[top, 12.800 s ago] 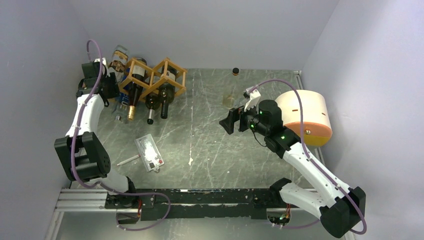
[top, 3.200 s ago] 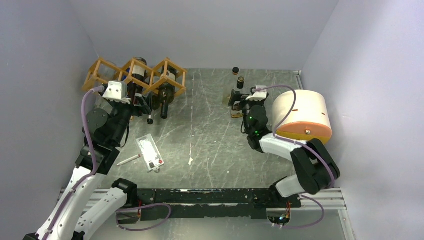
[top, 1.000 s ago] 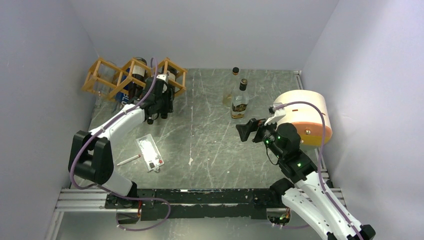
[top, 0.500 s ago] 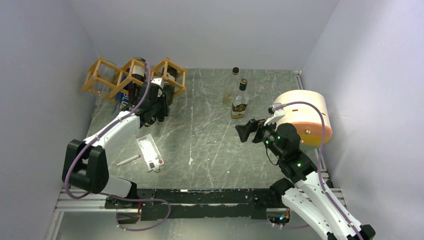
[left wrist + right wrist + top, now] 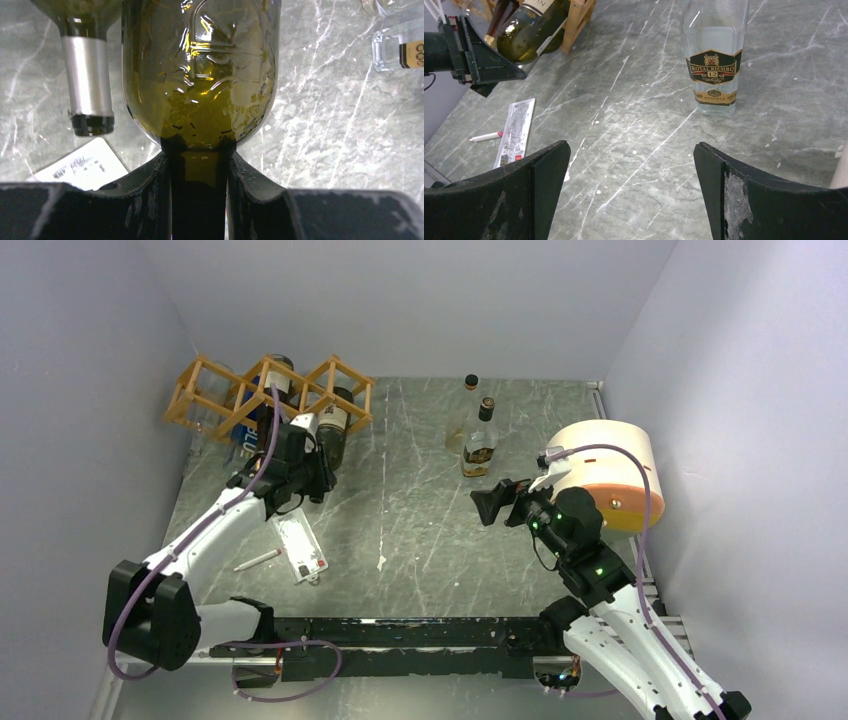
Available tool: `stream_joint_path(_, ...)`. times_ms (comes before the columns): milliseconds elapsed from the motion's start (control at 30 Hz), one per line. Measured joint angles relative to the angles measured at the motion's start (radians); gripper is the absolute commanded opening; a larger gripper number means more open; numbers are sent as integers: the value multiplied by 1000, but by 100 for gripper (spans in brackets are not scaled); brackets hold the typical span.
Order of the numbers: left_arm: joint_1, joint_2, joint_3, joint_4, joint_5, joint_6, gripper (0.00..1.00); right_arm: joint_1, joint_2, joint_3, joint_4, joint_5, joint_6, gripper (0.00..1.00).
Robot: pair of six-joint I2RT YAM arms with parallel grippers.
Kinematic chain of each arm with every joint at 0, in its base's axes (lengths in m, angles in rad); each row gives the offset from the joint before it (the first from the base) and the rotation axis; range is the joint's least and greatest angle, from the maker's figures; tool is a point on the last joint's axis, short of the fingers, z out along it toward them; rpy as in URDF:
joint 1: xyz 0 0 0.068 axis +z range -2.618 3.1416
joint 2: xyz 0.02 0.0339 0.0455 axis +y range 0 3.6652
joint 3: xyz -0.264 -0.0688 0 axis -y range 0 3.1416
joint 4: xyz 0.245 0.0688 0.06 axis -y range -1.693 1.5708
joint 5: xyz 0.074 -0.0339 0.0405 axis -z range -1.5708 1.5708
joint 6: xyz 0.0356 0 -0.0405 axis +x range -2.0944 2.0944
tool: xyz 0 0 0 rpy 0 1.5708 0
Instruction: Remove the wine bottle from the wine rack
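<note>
A clear whisky bottle [image 5: 481, 440] stands upright on the grey marbled table [image 5: 420, 530], with a dark-capped bottle [image 5: 470, 383] just behind it. A cream-and-orange drum [image 5: 605, 470] lies at the right (on its side). A white packet [image 5: 300, 545] and marker [image 5: 258, 560] lie close together.

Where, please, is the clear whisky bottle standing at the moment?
In the top view, the whisky bottle stands upright right of centre, just left of the cream-and-orange drum, ahead of the open right gripper.

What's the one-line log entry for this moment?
left jaws: shut on bottle neck | bottle: partly in rack | right jaws: open, empty
</note>
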Motion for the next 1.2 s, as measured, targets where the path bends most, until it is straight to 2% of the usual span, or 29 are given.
stream_joint_path(133,0,-64,-34,-31,21,-39,7,0,1,0,0,-2,0,100)
stream_joint_path(600,0,-322,-120,-192,69,-149,7,0,43,0,0,-22,0,100)
stream_joint_path(833,0,-386,-132,-249,102,-171,7,0,61,0,0,-48,0,100)
stream_joint_path(1200,-3,-470,-146,-283,293,-167,7,0,82,13,13,-104,0,100)
